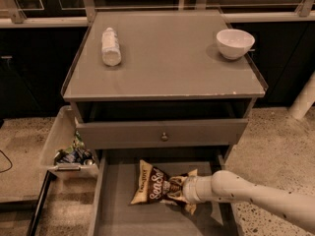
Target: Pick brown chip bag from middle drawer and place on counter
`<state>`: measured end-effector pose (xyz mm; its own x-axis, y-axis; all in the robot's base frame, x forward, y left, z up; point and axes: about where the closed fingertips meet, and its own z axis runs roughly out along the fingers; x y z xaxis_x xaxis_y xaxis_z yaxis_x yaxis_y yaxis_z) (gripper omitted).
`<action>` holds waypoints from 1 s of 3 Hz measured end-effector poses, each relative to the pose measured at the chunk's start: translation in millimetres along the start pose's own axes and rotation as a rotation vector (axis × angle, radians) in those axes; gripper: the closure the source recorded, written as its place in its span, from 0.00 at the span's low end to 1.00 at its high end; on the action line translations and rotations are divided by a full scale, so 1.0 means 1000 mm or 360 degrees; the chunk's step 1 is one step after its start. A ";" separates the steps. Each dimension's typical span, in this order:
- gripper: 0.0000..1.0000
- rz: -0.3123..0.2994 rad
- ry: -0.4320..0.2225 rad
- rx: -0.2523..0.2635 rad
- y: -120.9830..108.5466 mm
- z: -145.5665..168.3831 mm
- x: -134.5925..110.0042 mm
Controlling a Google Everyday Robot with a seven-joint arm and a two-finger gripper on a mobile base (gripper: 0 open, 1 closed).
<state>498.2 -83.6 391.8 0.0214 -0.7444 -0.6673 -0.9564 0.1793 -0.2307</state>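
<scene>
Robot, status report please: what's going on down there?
Gripper down in middle drawer, at right end of brown chip bag. Bag lying on drawer floor, not yet lifted. Counter above carries white bottle and white bowl.

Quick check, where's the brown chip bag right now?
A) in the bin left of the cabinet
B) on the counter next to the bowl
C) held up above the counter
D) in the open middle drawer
D: the brown chip bag lies on the floor of the middle drawer, with the gripper at its right end; the counter carries a white bottle and a white bowl, no bag.
</scene>
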 end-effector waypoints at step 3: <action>1.00 0.0026 -0.0066 -0.0045 0.002 -0.031 -0.018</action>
<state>487.4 -89.5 425.3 0.0175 -0.7141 -0.6998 -0.9644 0.1725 -0.2002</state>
